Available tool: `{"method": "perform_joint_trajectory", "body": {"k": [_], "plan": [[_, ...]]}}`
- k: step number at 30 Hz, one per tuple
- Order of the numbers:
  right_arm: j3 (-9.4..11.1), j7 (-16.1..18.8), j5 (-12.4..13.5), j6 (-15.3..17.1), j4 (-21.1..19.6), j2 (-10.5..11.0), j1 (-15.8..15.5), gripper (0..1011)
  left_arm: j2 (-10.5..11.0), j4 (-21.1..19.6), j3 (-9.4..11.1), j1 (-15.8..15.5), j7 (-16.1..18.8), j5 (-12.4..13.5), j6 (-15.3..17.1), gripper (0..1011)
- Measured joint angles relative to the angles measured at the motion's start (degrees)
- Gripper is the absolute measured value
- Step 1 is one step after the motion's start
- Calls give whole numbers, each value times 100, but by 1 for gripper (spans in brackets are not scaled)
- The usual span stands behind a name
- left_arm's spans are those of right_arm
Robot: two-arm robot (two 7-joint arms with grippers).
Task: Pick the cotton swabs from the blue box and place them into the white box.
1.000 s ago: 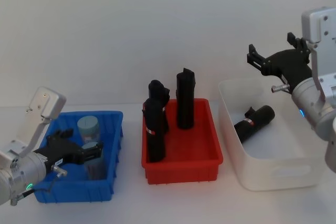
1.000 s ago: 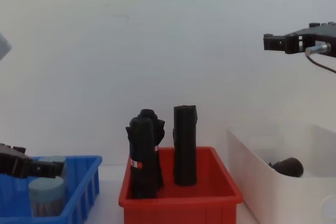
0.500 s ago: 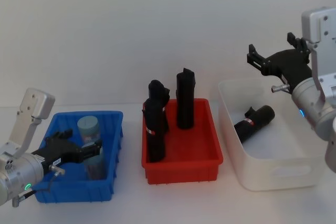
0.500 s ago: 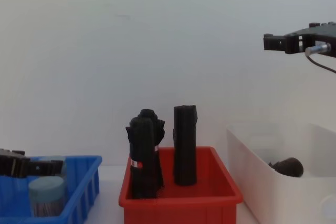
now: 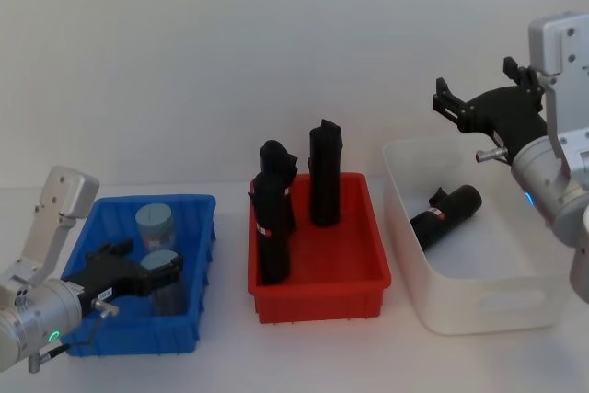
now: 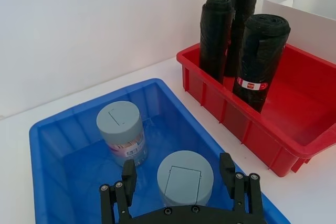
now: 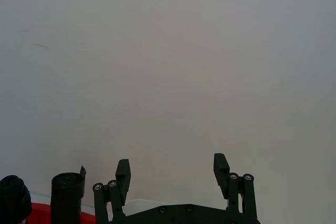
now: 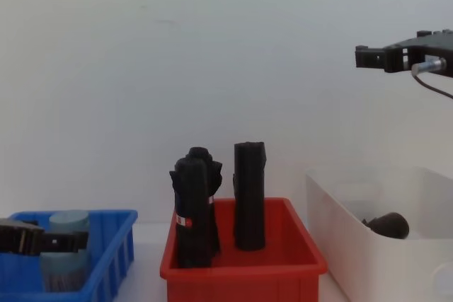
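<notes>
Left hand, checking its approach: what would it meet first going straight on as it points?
Probably the nearer cotton swab tub in the blue box, just ahead of the open left hand; depth is unclear.

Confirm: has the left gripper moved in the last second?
Yes: in the chest view the left gripper has dropped from level with the rim of the blue box to below it, open astride the nearer cotton swabs tub.
</notes>
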Motion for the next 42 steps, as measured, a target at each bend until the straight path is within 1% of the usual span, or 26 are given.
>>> {"method": "perform_joint_trajectory", "body": {"k": [22,34,42], "plan": [[0,0,0,0,0,0,0,1002,-94,285,62,-105,-154,2,38,1004],[0,0,0,0,0,0,0,1002,-162,537,90,-224,-300,-19,49,1004],[0,0,0,1,0,0,0,1002,-194,630,107,-272,-345,-24,42,1004]]}}
